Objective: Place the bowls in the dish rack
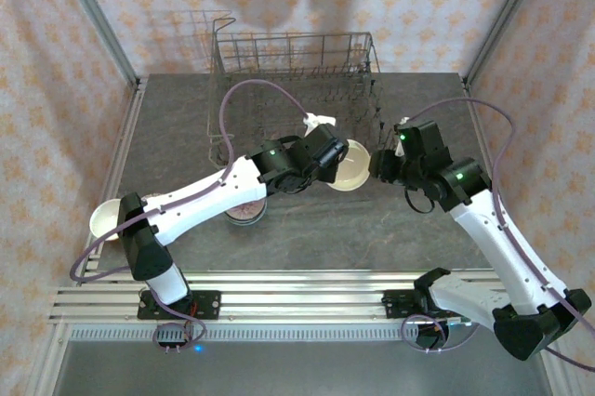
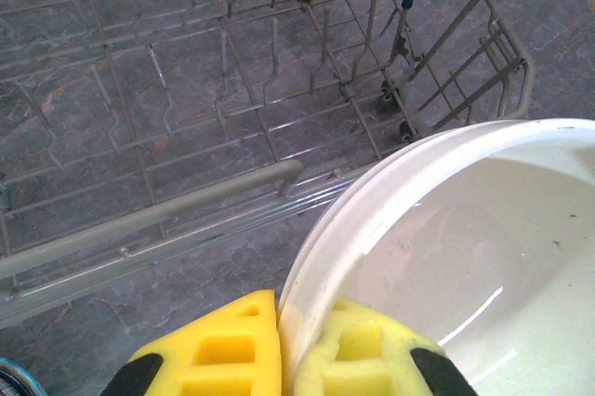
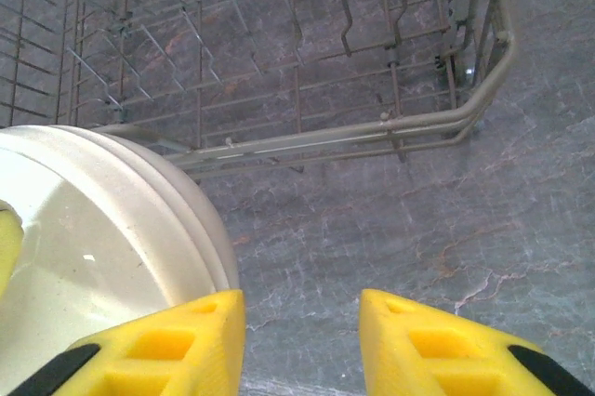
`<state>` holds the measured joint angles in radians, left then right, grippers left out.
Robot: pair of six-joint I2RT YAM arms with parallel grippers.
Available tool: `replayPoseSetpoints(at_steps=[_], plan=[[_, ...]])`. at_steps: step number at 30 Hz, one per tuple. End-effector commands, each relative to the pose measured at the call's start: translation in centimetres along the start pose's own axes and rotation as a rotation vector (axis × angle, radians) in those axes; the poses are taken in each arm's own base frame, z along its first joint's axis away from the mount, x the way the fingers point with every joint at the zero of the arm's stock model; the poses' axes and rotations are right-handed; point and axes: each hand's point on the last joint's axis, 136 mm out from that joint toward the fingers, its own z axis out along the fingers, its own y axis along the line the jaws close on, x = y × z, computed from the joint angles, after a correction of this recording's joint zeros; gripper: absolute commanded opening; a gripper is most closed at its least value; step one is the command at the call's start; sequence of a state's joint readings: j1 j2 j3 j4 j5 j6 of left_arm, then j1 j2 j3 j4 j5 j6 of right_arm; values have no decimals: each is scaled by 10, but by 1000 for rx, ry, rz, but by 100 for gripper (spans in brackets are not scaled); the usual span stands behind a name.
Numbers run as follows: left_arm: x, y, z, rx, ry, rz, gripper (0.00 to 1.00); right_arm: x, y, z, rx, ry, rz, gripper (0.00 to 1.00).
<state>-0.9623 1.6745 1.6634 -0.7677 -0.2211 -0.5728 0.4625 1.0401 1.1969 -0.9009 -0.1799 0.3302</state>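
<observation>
A cream bowl (image 1: pixel 353 171) hangs tilted just in front of the dish rack (image 1: pixel 297 66). My left gripper (image 1: pixel 327 156) is shut on the bowl's rim. In the left wrist view its yellow fingers (image 2: pixel 218 345) pinch the rim of the cream bowl (image 2: pixel 456 257), with the wire rack (image 2: pixel 232 89) beyond. My right gripper (image 1: pixel 383 165) stands open just right of the bowl. In the right wrist view the gripper (image 3: pixel 302 312) has only bare table in its gap, the bowl (image 3: pixel 102 229) lies beside its left finger, and the empty rack (image 3: pixel 307 61) lies ahead.
A pink-speckled bowl (image 1: pixel 246 213) sits on the grey table under the left forearm. Another cream bowl (image 1: pixel 108 219) rests at the table's left edge beside the left arm's base. The rack's low front rail (image 3: pixel 372 136) lies close ahead of both grippers.
</observation>
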Motion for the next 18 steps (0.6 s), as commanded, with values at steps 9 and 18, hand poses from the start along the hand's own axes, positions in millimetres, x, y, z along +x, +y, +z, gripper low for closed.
replayPoseSetpoints(at_steps=[9,18], plan=[[-21,-14,-9,30,-53,-15,0,-16,6,-20,-23,-102,-6,38],[-22,-20,-9,40,-51,-17,0,-13,11,-12,-42,-79,-23,39]])
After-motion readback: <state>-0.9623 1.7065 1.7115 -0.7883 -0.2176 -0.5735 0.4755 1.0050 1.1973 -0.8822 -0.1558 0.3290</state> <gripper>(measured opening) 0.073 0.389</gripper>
